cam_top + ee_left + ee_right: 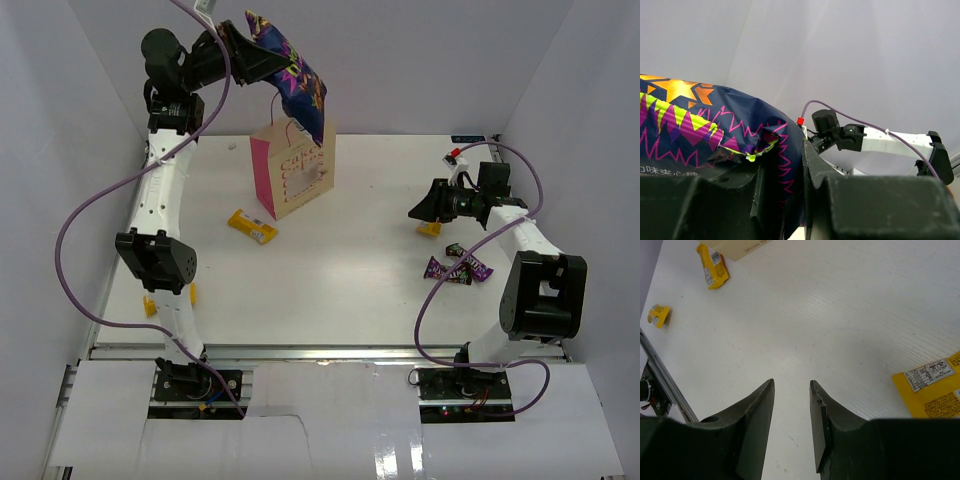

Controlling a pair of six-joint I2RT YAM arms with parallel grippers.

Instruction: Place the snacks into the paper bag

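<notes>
Large glossy purple chip bag with orange-yellow print, clamped by its upper edge in the left end effector. Hanging slantwise in the air at about 11 o'clock of the overhead view. Lowest corner in the air in front of the paper bag's upper front, not in its mouth. In the left wrist view, crumpled foil pinched tight between the two dark fingers.

Paper bag upright on the white tabletop, tan front with a small window, pink side, thin pink loop handles. At 8 o'clock from it and just beside it, a yellow wrapped bar lying flat. Farther out toward 7 to 8 o'clock, near the tabletop's left edge, a small yellow bar.

Over at 3 o'clock, well apart from the paper bag, the right end effector, low over the tabletop. Jaws partly parted and gripping nothing, bare white surface showing in the gap. Close by at its 5 o'clock, a yellow packet flat on the tabletop. At 4 o'clock of the overhead view, beside the right arm, a small cluster of dark purple candy packets.
</notes>
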